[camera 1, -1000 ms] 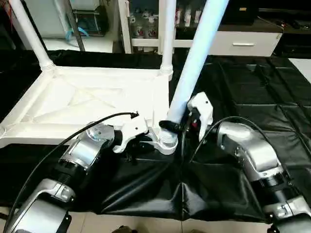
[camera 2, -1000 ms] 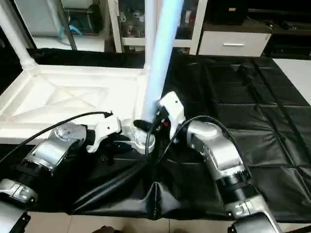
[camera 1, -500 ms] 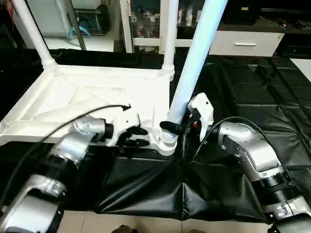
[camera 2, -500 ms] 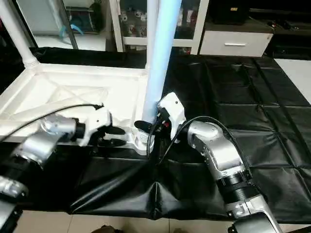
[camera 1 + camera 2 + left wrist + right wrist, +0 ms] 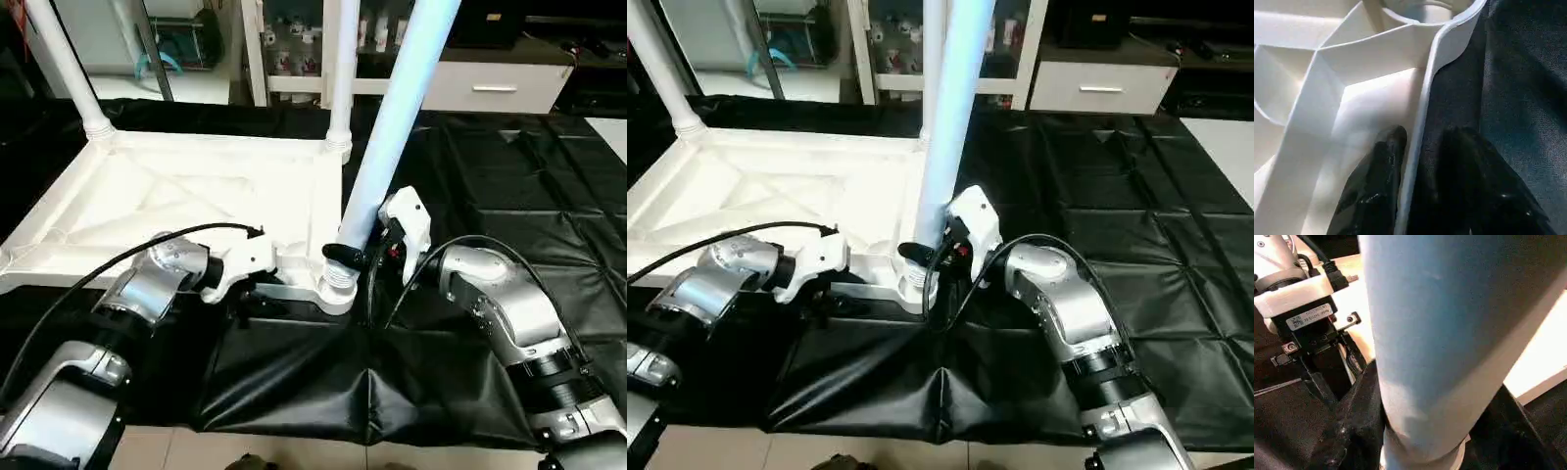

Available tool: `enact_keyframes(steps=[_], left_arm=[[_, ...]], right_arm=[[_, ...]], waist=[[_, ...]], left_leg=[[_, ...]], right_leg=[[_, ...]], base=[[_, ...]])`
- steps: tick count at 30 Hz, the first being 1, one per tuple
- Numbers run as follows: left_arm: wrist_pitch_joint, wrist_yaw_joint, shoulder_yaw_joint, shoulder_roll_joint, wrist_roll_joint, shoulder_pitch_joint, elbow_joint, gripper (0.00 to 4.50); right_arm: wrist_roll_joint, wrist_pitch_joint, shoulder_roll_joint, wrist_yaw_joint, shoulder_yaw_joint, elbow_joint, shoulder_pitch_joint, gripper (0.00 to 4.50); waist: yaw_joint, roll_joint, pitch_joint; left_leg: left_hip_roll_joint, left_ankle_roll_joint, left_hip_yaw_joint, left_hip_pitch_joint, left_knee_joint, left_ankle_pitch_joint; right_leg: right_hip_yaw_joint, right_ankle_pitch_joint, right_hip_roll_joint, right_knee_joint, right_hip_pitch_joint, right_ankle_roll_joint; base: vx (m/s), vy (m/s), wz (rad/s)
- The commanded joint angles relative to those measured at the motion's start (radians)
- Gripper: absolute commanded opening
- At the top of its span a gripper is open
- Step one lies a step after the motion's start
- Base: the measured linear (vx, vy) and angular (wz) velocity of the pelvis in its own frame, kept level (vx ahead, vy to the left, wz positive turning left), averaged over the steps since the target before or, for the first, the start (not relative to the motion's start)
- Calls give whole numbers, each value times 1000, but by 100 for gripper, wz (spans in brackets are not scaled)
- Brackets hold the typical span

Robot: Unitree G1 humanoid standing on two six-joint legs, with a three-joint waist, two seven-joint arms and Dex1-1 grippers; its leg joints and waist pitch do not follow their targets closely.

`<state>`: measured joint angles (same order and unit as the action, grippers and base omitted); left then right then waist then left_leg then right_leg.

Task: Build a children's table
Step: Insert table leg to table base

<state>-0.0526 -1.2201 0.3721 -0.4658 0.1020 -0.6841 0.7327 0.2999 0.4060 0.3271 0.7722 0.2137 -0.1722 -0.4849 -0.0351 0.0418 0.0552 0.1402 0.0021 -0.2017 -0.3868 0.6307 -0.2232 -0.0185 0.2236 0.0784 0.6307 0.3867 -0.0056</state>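
Right gripper [image 5: 345, 257] clamps third leg [image 5: 392, 127] low, foot at near corner socket [image 5: 338, 286]; our left gripper [image 5: 1418, 161] straddles tabletop [image 5: 176, 196] near rim; tabletop lies upside down on black cover [image 5: 509, 186]; two far legs [image 5: 338, 69] seated; we judge third unseated, fourth pending.

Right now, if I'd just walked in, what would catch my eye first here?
Probably the tall white leg the right gripper clasps near its base, standing in the near corner socket of the upturned white tabletop. Beside it, the left gripper straddles the tabletop's near edge, one finger on each side, and two more legs rise from the far corners.
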Motion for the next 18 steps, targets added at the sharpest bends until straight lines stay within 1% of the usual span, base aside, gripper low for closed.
enact_keyframes(steps=[1,3,4,5,7,9,11,12,14,16,18], left_arm=[[-42,55,13,12,36,-32,73,157],[-58,72,5,19,38,-45,101,148],[-61,61,3,20,34,-47,106,148],[-63,57,3,19,33,-49,109,115],[-73,45,0,18,30,-53,113,108],[-79,32,-3,17,27,-59,122,105],[-81,26,-4,18,26,-62,127,72],[-82,19,-4,17,25,-65,128,63],[-104,7,0,22,32,-82,159,58],[-113,-14,5,26,33,-89,172,33],[-114,-25,8,29,32,-88,169,29]], right_arm=[[-7,-7,-2,7,-11,-4,-9,186],[-8,-6,-2,9,-12,-4,-10,186],[-9,-6,-1,10,-12,-4,-10,186],[-9,-6,0,11,-13,-4,-11,186],[-9,-4,3,14,-13,-3,-11,186],[-10,-4,5,17,-11,-2,-10,186],[-10,-4,5,17,-11,-2,-10,186],[-10,-2,6,18,-11,0,-10,186],[-11,-1,6,20,-12,1,-10,186],[-12,-1,6,21,-11,2,-9,186],[-12,-1,6,22,-10,3,-9,186]], waist=[[2,5,-68],[-1,6,-66],[0,3,-66],[2,5,-66],[4,5,-66],[3,6,-69],[3,6,-70],[3,6,-70],[2,6,-70],[3,7,-70],[4,7,-71]], left_leg=[[89,10,40,34,-89,-115],[91,-2,40,37,-92,-152],[93,-10,44,33,-95,-158],[93,-17,44,34,-96,-163],[93,-20,43,36,-96,-162],[91,-13,41,36,-93,-142],[91,-2,41,35,-91,-118],[91,1,42,34,-91,-113],[90,8,41,33,-90,-113],[93,7,42,33,-92,-107],[93,9,41,34,-91,-109]], right_leg=[[35,-93,79,-58,-35,-307],[37,-48,81,-62,-33,-304],[37,-29,83,-62,-38,-299],[37,-19,81,-63,-35,-295],[37,-28,80,-62,-34,-295],[37,-62,81,-60,-34,-299],[36,-97,80,-56,-35,-302],[36,-104,80,-55,-36,-304],[35,-99,81,-57,-36,-305],[34,-114,81,-54,-37,-309],[34,-121,81,-54,-37,-314]], base=[[0,0,0],[0,0,0],[0,0,0],[0,0,0],[0,0,0],[0,0,0],[0,0,0],[0,0,0],[0,0,0],[0,0,0],[0,0,0]])
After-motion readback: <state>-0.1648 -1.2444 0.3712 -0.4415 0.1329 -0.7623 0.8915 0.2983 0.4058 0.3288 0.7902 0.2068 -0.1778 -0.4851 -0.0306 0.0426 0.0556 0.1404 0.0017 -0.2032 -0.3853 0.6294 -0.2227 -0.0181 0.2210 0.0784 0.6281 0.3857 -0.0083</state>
